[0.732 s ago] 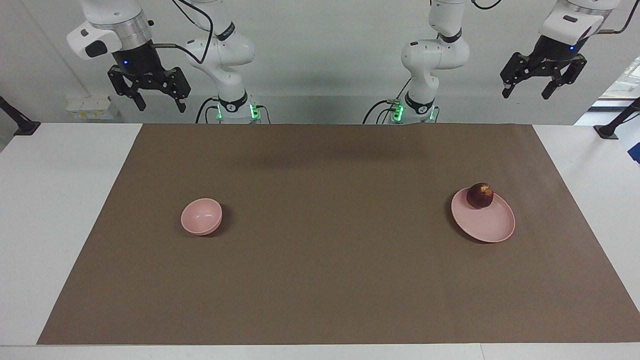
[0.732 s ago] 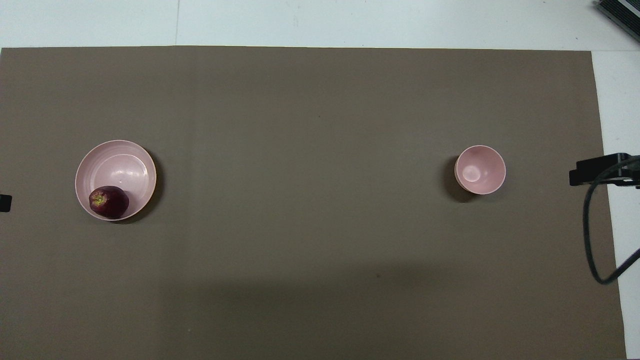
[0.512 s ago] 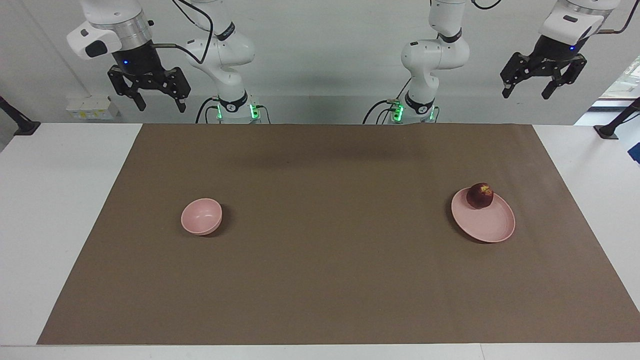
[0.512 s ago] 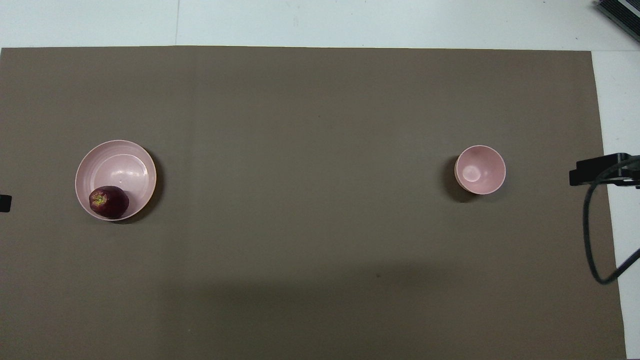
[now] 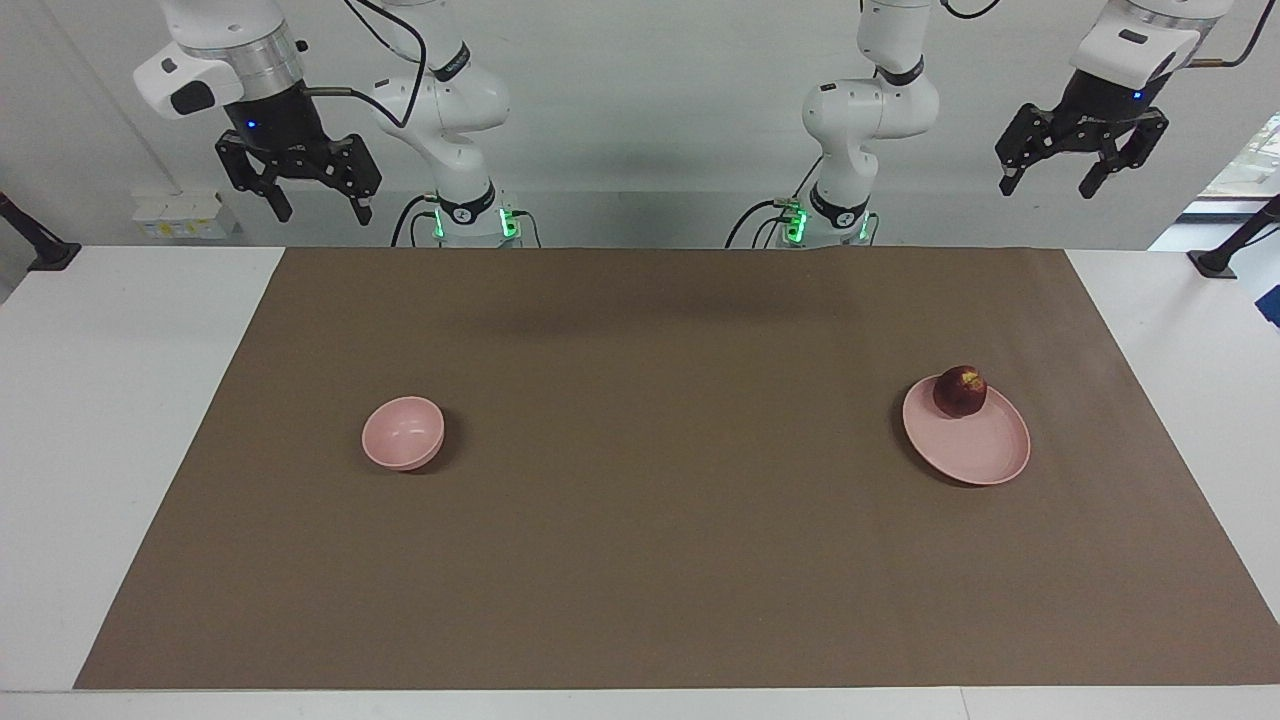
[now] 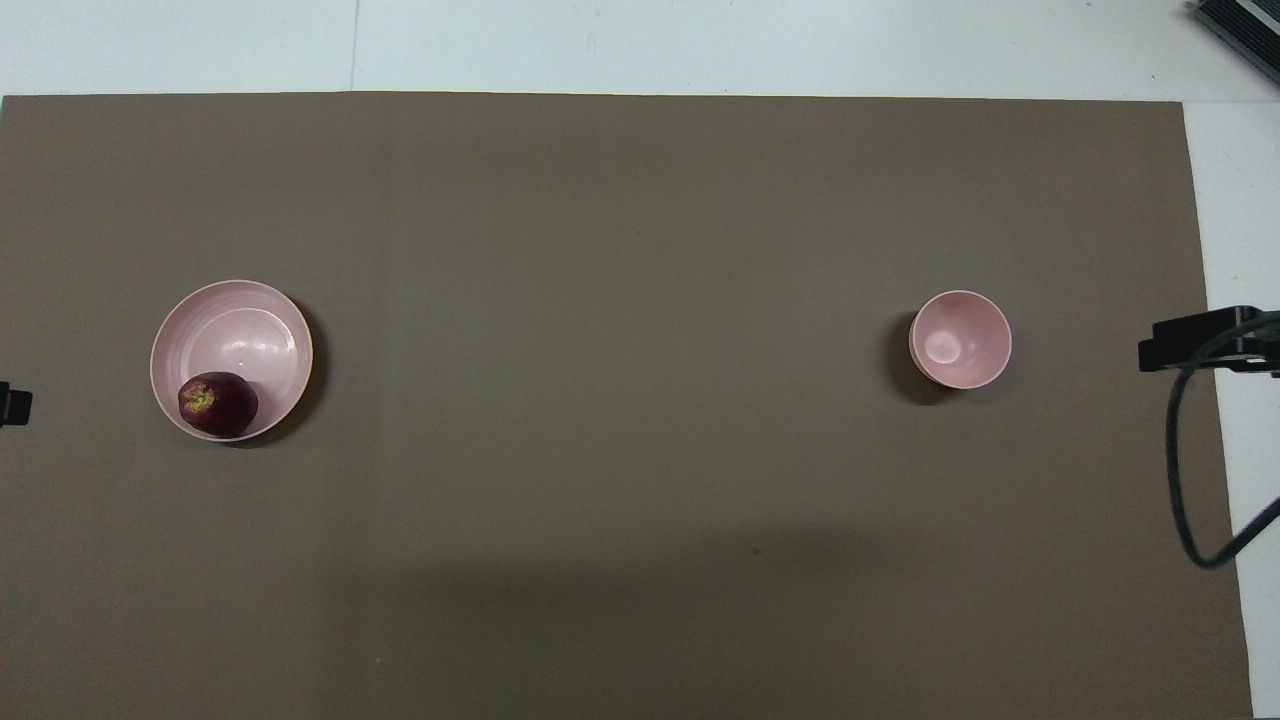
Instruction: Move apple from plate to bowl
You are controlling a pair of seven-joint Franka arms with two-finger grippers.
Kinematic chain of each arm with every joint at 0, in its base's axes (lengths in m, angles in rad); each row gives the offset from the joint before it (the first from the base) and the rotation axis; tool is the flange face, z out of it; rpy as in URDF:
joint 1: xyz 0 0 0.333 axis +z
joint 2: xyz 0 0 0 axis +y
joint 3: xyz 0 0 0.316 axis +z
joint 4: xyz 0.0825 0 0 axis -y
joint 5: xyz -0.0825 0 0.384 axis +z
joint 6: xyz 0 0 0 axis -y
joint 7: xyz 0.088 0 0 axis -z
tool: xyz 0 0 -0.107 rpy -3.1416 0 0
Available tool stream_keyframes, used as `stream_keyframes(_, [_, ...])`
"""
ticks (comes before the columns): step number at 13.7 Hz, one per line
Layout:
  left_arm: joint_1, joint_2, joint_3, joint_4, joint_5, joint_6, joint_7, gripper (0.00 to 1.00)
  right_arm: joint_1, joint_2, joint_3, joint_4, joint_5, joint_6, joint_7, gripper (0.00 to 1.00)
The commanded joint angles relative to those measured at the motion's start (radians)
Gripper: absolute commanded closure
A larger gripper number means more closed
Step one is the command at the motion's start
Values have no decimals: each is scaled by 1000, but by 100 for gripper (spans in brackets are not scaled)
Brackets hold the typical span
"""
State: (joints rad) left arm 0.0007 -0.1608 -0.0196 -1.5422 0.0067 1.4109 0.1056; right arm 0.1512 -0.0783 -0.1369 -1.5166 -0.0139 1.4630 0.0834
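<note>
apple first: the small round dark red apple [image 5: 960, 391] sits on the robot-side edge of the wide shallow pale pink plate [image 5: 975, 448], toward the left arm's end of the table. the left gripper [image 5: 1045, 180], fingers spread and empty, hangs high over that end, so it looks the natural arm to descend. the small deep pale pink bowl [image 5: 403, 432] lies well apart, toward the right arm's end, where the right gripper [image 5: 318, 209] waits raised and spread.

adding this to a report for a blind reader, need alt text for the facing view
A dark red apple sits on a pale pink plate at the left arm's end of a brown mat, with an empty pink bowl toward the right arm's end. The left gripper and right gripper hang open, high above the two ends of the table.
</note>
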Motion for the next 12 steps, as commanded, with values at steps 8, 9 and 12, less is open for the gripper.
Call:
stream_keyframes(8, [-2, -32, 13, -188, 3, 80, 9, 0, -15, -3, 7, -4, 17, 8, -13, 0])
stream_keyframes(9, [-2, -35, 16, -229, 3, 126, 8, 0, -15, -3, 5, -4, 19, 8, -13, 0])
stream_keyframes(12, [4, -37, 18, -350, 3, 247, 9, 0, -15, -3, 7, -2, 17, 8, -13, 0])
